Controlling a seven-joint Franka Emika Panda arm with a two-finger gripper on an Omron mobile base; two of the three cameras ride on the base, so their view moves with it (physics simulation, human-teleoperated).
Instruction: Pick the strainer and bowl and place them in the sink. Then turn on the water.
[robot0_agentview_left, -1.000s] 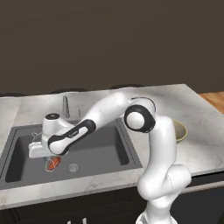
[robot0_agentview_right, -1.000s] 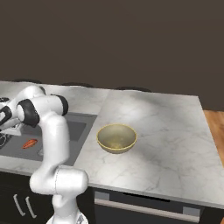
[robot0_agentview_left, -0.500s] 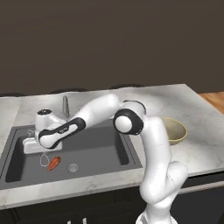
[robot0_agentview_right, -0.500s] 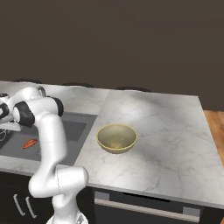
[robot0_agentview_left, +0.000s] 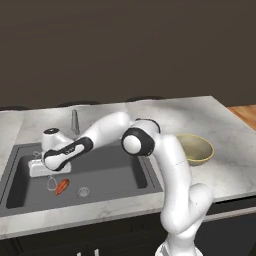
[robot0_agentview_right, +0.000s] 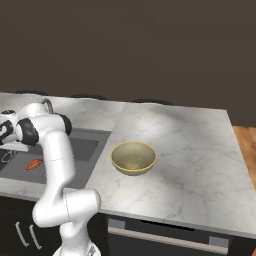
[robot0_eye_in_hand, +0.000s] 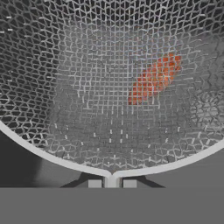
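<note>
While my gripper (robot0_agentview_left: 39, 168) clamps the strainer (robot0_eye_in_hand: 109, 87) over the sink (robot0_agentview_left: 115, 172), I'd lower gently beside the drain (robot0_agentview_left: 83, 191) before releasing.

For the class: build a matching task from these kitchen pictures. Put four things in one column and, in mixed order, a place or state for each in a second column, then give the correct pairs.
Things:
1. strainer
2. bowl
3. small orange-red object
4. gripper

Places or states:
A. lying on the floor of the sink
B. standing on the marble counter, right of the sink
C. shut on the rim of a wire-mesh thing
D. held over the sink, mesh in front of the hand camera

Pairs: 1-D, 2-B, 3-A, 4-C
</note>
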